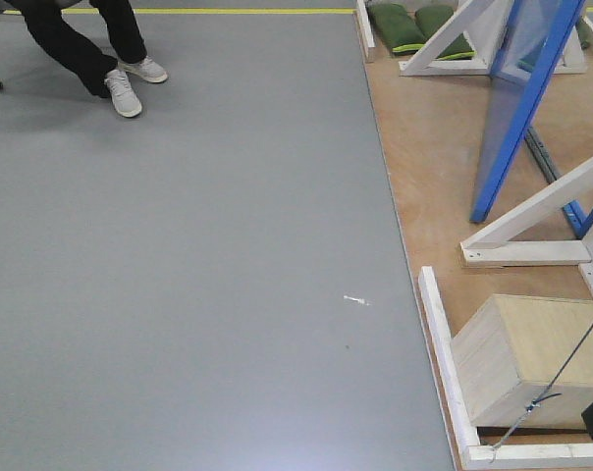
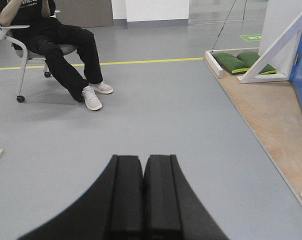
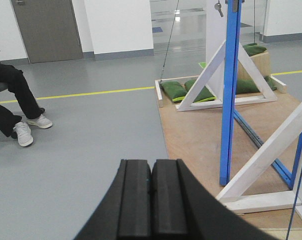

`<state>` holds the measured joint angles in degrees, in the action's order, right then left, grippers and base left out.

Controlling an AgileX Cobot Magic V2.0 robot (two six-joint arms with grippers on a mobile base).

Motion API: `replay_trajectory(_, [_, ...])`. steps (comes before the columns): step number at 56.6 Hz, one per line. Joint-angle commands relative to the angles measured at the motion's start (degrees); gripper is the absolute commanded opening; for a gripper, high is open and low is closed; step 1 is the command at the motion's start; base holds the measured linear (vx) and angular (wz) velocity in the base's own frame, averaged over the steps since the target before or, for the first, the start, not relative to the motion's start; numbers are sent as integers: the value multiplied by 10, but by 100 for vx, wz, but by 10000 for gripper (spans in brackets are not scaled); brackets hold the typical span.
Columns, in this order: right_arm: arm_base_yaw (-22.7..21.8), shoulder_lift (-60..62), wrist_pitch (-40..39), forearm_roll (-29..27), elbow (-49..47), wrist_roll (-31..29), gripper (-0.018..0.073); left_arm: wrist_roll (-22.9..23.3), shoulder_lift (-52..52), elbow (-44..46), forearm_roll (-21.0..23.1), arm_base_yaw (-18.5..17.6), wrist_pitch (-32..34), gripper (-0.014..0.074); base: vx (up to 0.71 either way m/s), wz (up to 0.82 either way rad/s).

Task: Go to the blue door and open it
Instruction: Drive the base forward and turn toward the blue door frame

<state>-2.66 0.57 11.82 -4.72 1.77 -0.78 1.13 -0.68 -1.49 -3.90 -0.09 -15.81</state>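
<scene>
The blue door [image 3: 229, 100], bright and glossy, stands upright, seen edge-on

Bright, even indoor light: pale glare on the grey floor [image 1: 277, 457], soft faint shadows, and the front view slightly grainy.

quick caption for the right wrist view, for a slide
Right hand, shut and empty, faces the glossy blue door, seen edge-on between white wooden brace frames on the plywood platform.
</scene>
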Motion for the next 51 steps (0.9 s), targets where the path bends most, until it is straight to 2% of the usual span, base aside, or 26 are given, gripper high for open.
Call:
replay_trajectory(1, [-3,8,-50,1,1,-6,12,4,-7,15,2,-4,48,73,0,0])
replay_trajectory(28, [-3,8,-50,1,1,-6,12,4,-7,15,2,-4,48,73,4,-1])
replay_trajectory(51, [-3,8,-51,1,1,-6,12,4,-7,15,2,-4,48,73,19,5])
